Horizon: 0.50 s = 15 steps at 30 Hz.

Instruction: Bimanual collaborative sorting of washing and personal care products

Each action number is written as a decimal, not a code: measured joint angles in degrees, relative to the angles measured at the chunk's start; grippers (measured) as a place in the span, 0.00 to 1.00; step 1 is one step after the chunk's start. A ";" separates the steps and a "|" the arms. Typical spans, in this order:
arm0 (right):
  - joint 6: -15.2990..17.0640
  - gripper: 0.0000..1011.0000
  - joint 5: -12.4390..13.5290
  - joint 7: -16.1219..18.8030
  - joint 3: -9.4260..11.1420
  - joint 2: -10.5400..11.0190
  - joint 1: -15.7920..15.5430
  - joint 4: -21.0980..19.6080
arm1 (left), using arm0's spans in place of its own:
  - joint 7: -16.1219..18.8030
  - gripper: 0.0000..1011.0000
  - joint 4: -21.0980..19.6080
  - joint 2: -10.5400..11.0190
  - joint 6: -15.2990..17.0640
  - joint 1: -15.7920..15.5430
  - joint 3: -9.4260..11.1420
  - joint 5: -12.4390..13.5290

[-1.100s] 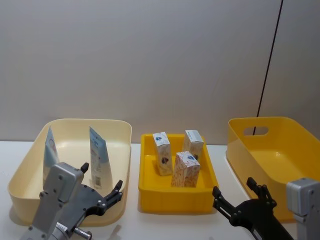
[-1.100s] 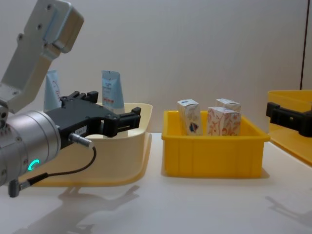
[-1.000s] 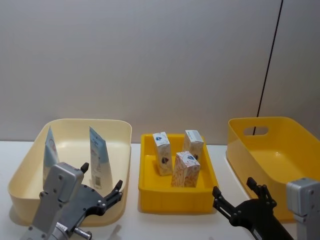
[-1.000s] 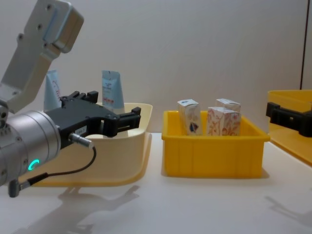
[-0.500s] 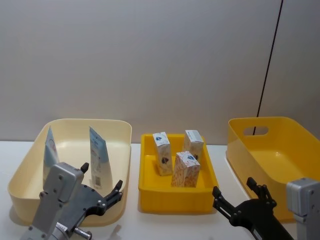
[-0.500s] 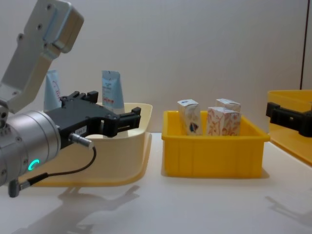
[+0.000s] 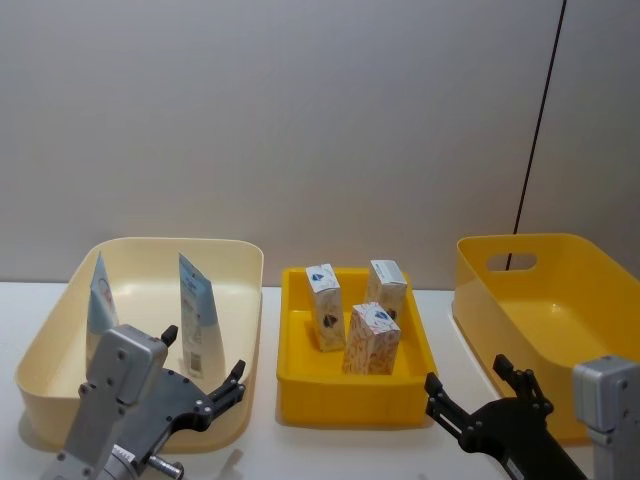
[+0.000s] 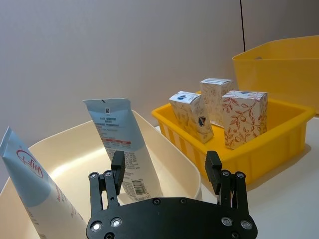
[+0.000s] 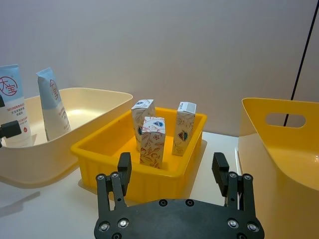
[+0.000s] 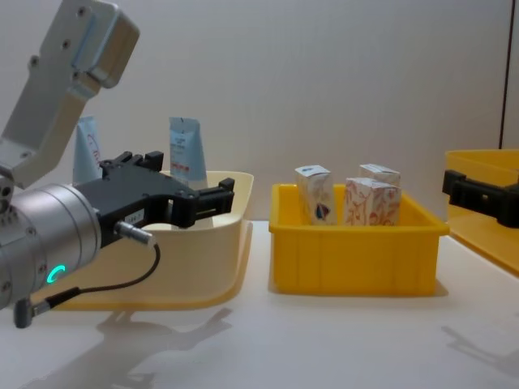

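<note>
Cream bin [image 7: 170, 243] holds tubes [image 7: 198, 315] beyond the left gripper [image 7: 203, 355]; it and the right gripper [image 7: 466, 372] gape, empty.

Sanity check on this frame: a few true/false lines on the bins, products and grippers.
1. Two squeeze tubes stand in the cream bin. True.
2. The middle yellow tray holds four cartons. False: it holds three cartons.
3. The left gripper is shut on a tube. False: it is open and empty, at the near side of the cream bin.
4. The right gripper is open and holds nothing. True.
</note>
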 joint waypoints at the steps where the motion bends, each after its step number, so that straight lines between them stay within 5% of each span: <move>1: 0.00 1.00 0.00 0.00 0.00 0.00 0.00 0.00 | 0.00 0.99 0.00 0.00 0.00 0.00 0.00 0.00; 15: 0.00 1.00 0.00 0.00 0.00 0.00 0.00 0.00 | 0.00 0.99 0.00 0.00 0.00 0.00 0.00 0.00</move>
